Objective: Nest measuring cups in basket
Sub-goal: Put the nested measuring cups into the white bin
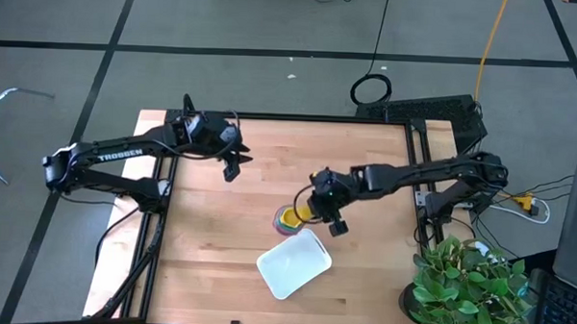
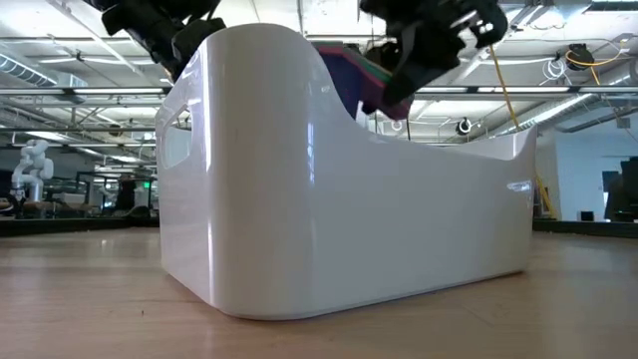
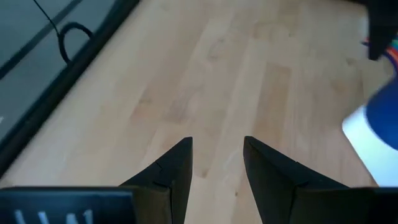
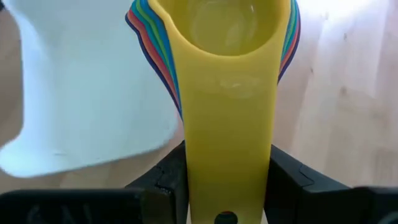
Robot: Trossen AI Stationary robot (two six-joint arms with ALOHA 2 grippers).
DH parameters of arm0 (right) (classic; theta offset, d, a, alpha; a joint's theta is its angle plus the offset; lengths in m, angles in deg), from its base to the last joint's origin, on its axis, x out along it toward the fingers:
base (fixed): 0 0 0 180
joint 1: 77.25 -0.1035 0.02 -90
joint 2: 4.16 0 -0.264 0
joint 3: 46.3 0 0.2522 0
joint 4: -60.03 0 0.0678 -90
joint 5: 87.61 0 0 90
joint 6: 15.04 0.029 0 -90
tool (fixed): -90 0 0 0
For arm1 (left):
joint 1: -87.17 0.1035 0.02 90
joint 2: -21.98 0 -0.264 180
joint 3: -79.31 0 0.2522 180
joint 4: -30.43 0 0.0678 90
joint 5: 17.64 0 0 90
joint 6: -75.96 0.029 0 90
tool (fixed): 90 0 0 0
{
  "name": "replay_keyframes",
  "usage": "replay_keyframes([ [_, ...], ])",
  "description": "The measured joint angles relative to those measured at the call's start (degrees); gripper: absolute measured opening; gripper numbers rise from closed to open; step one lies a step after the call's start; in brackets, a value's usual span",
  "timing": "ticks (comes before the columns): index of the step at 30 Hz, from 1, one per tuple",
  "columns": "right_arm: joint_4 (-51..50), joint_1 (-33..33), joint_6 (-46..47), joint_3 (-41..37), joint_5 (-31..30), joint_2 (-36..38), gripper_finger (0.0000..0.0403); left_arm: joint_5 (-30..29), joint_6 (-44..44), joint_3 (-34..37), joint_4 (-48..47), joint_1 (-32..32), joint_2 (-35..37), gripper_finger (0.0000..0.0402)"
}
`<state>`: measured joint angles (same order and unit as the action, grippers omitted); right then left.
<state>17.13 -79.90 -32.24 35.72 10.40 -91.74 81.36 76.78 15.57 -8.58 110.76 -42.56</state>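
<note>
The measuring cups (image 4: 224,37) are nested in one stack, the yellow one on top, with green, red, orange and blue rims showing under it. In the high view the stack (image 1: 288,220) hangs just beyond the far corner of the white basket (image 1: 295,263), which stands on the table. My right gripper (image 4: 227,168) is shut on the stack's handles. In the low view the stack (image 2: 364,75) shows above the basket's rim (image 2: 299,45). My left gripper (image 1: 233,165) hovers open over bare wood near the table's far left, touching nothing. My right gripper pinches the stacked handles between its two fingers, the yellow handle (image 4: 227,143) uppermost, near its free end. The fingers (image 4: 165,180) lie along the handles and come from the table's right. The stack is held above the table, bowls pointing away from the gripper, beside the basket.
The basket (image 2: 329,189) sits askew near the table's near middle. A potted plant (image 1: 472,284) stands off the table's near right corner. A metal frame (image 1: 418,167) edges the table. Bare wood (image 1: 219,237) spreads left of the basket.
</note>
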Motion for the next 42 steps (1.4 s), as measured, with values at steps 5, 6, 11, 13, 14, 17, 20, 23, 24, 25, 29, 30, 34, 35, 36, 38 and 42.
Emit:
replay_keyframes([
  [5, -0.73, -3.97, 1.73, 2.88, -0.45, 0.01, 0.0128, -0.04, -0.14, 0.0, -0.11, 1.4, 3.32, 0.0145],
  [6, -0.73, -4.62, 2.15, 3.32, -0.48, 0.01, 0.0128, -0.05, -0.43, 0.0, -0.12, 1.72, 3.94, 0.0145],
  [11, 0.14, -7.52, 4.47, 3.79, -0.1, -0.29, 0.0128, -0.59, -1.14, 2.38, 1.78, 2.77, 7.62, 0.0145],
  [13, 0.92, -8.46, 5.14, 3.79, -0.22, -0.87, 0.0128, -0.71, -2.01, 4.73, 4.02, 3.03, 9.31, 0.0145],
  [14, 1.15, -8.95, 5.51, 3.81, -0.29, -1.27, 0.0128, -0.74, -2.66, 6.05, 5.66, 3.06, 10.1, 0.0145],
  [17, 1.2, -10.16, 6.08, 3.81, -0.34, -3.04, 0.0128, -0.74, -4.71, 10.15, 9.66, 3.02, 12.36, 0.0145],
  [20, 1.57, -10.98, 6.6, 3.81, -0.27, -5.13, 0.0128, -0.17, -7.09, 13.73, 13.88, 2.79, 13.76, 0.0145],
  [23, 2.84, -11.51, 7.11, 3.81, -0.11, -7.52, 0.0128, -0.01, -8.65, 16.38, 17.45, 1.97, 14.12, 0.0145],
  [24, 3.28, -11.72, 7.25, 3.81, 0.13, -8.33, 0.0128, 0.02, -8.97, 17.02, 18.38, 1.68, 14.11, 0.0145],
  [25, 3.79, -11.77, 7.54, 3.8, 0.91, -9.14, 0.0128, 0.05, -9.13, 17.56, 19.15, 1.43, 14.11, 0.0145],
  [29, 5.66, -12.12, 8.07, 3.79, 2.59, -12.13, 0.0128, -0.18, -10.29, 18.37, 19.9, 0.58, 14.11, 0.0145],
  [30, 5.66, -12.16, 8.07, 3.8, 2.69, -12.93, 0.0128, -0.17, -10.48, 18.4, 19.92, 0.32, 14.11, 0.0145],
  [34, 6.05, -12.1, 8.16, 3.79, 2.55, -15.52, 0.0128, -0.42, -11.33, 18.4, 20.28, -0.72, 14.11, 0.0145],
  [35, 6.23, -12.1, 8.16, 3.79, 2.47, -16.03, 0.0128, -0.52, -11.48, 18.4, 20.45, -0.99, 14.09, 0.0145],
  [36, 6.27, -12.07, 8.14, 3.79, 2.47, -16.63, 0.0128, -0.52, -11.54, 18.4, 20.75, -1.21, 14.09, 0.0145],
  [38, 6.5, -12.1, 8.11, 3.79, 2.4, -17.79, 0.0128, -0.66, -11.77, 18.4, 21.52, -1.66, 14.11, 0.0145],
  [42, 7.28, -12.1, 7.71, 3.88, 2.42, -19.32, 0.0128, -1.6, -12.13, 18.4, 22.01, -2.41, 14.09, 0.0145],
])
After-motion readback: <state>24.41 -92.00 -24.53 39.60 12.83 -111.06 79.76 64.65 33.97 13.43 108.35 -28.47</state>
